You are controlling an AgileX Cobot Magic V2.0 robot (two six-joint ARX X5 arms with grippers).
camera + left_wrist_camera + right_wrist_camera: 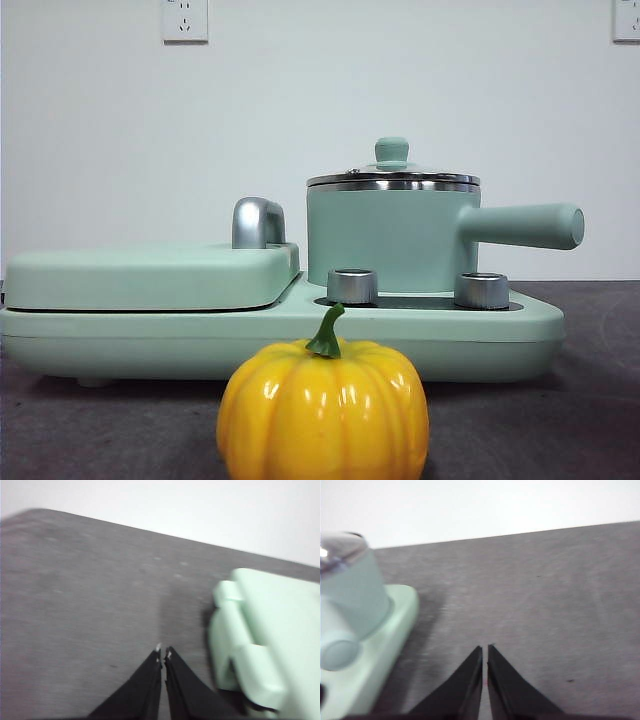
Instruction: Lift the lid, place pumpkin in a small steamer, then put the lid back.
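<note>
Stage: nothing done yet | lid (392,176) sitting on steamer (385,240), centre right of front view | pumpkin (323,410) waiting on table, bottom centre | left gripper (163,653) and right gripper (485,650) hovering over bare table, jaws together, holding nothing | remaining: lifting, loading, re-covering.

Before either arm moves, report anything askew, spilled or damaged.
Nothing stands out. The lid sits level on the small steamer, and the pumpkin stands upright on the table in front of the cooker, intact.
</note>
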